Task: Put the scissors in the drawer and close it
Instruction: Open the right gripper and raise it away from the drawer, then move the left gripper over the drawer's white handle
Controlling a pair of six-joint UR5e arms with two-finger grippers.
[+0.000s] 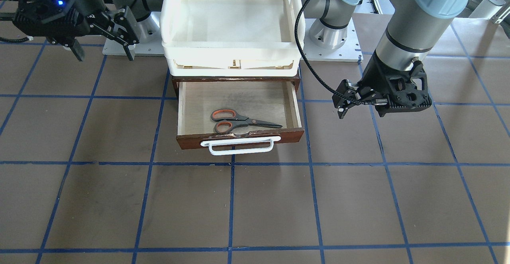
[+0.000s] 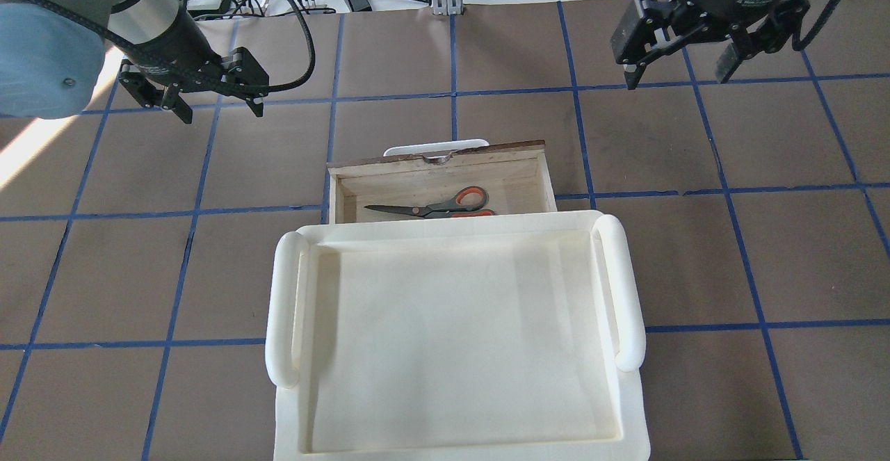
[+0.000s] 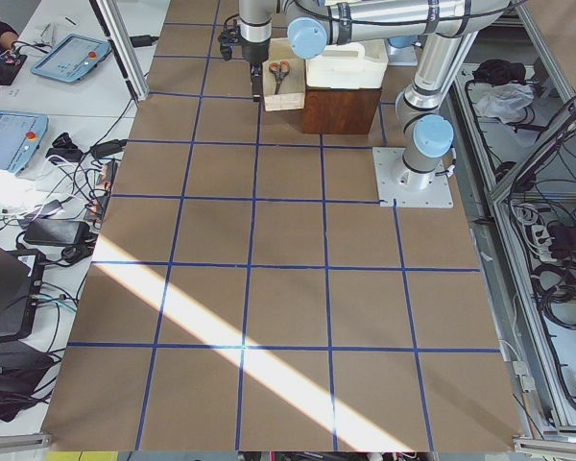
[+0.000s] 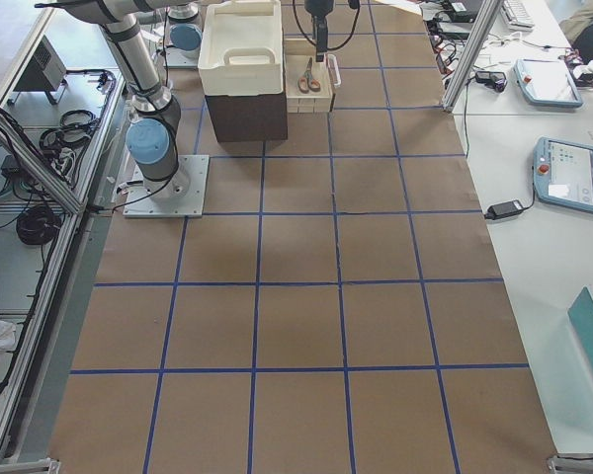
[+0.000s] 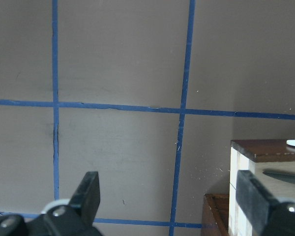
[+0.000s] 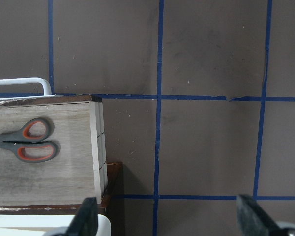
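Observation:
The scissors (image 1: 239, 121), with orange-red and black handles, lie flat inside the open drawer (image 1: 293, 108), near its front. They also show in the overhead view (image 2: 438, 205) and the right wrist view (image 6: 27, 146). The drawer's dark brown front carries a white bar handle (image 1: 239, 146). My left gripper (image 2: 221, 108) is open and empty, hovering over the table off the drawer's left side. My right gripper (image 2: 676, 78) is open and empty, over the table beyond the drawer's right side. Both are apart from the drawer.
A cream-white plastic tray (image 2: 285, 308) sits on top of the brown cabinet (image 1: 175, 81) that holds the drawer. The brown table surface (image 1: 255, 208) has a blue tape grid. The arm bases (image 1: 330, 37) stand behind the cabinet.

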